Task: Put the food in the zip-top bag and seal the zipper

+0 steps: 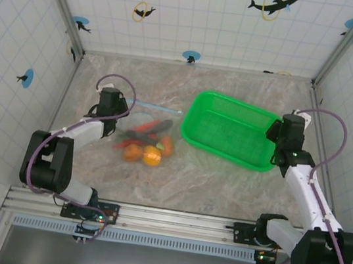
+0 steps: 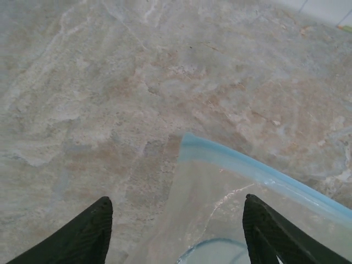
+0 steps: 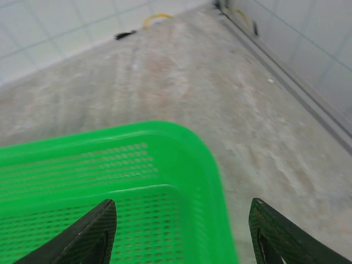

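Left gripper (image 2: 176, 201) jaws apart; zip-top bag (image 2: 220, 220) corner lies between them, zipper (image 2: 258, 175) running toward 4 o'clock.

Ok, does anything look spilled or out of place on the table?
Nothing stands out. The food lies clustered within the zip-top bag, none loose on the table, and the green basket sits upright beside it.

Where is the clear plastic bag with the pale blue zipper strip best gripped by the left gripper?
Grip the corner end of the pale blue zipper strip, probably the firmest edge of the clear plastic bag. The bag lies flat on the marbled table, so come down from above; the open left gripper hangs over that corner.
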